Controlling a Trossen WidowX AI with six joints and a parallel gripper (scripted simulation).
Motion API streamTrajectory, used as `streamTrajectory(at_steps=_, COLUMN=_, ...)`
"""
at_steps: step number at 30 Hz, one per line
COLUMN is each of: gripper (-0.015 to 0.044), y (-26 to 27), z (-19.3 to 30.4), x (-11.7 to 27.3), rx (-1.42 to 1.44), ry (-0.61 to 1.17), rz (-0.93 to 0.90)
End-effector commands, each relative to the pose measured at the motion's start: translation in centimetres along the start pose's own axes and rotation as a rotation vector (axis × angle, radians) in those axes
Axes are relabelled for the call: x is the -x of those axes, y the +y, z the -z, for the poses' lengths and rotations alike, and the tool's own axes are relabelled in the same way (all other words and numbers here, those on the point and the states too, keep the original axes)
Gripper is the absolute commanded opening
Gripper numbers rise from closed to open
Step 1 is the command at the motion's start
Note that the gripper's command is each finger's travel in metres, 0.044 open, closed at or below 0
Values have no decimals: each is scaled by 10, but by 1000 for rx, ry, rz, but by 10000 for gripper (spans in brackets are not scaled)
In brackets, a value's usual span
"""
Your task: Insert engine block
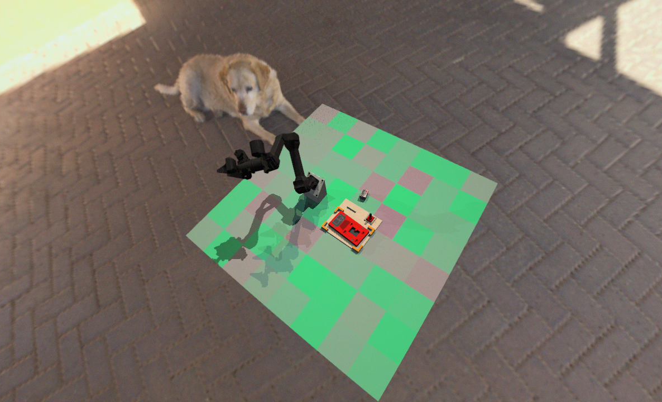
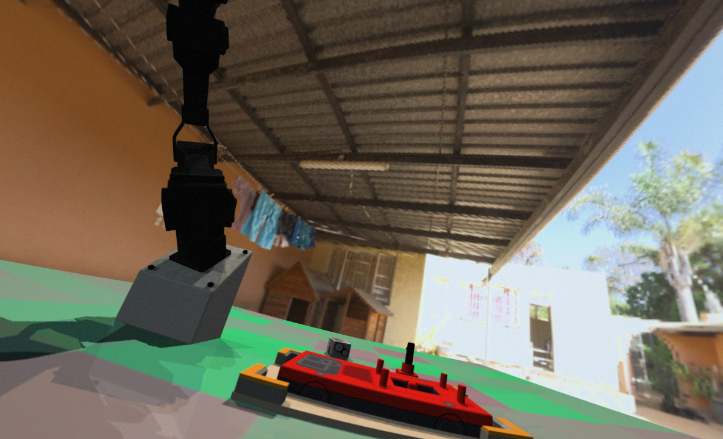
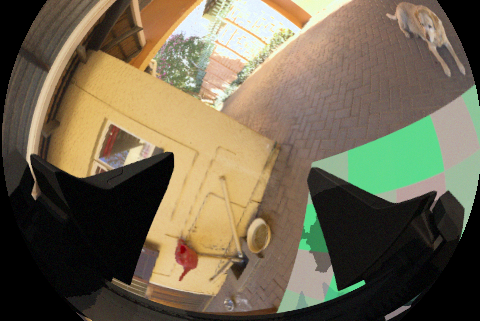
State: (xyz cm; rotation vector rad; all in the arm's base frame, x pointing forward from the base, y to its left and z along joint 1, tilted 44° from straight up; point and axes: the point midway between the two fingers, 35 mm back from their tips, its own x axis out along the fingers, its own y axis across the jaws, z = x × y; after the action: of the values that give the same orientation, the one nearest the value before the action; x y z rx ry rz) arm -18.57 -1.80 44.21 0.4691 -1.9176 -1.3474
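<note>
The engine block, a small grey box with dark round markings on one side, stands on the mat behind the wooden board, outside the car body. The red car body lies on the board between orange-topped corner pieces. Its dark opening is empty; the rib is too small to make out surely. My gripper is open and empty, raised on the far side of the arm's base from the car body, and out of view in the exterior view.
The wooden board has a narrow slot. A red piece with a black upright stem stands on it beside the car body. Several red posts rise around the opening. The arm's grey base stands near the board.
</note>
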Motion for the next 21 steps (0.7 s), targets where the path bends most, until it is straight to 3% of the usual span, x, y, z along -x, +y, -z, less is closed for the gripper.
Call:
streamTrajectory(at_steps=1, gripper=426, y=0, z=0, x=0, rx=0, ry=0, rz=0)
streamTrajectory(at_steps=21, gripper=440, y=14, z=142, x=-4, rx=488, ry=343, rz=-107)
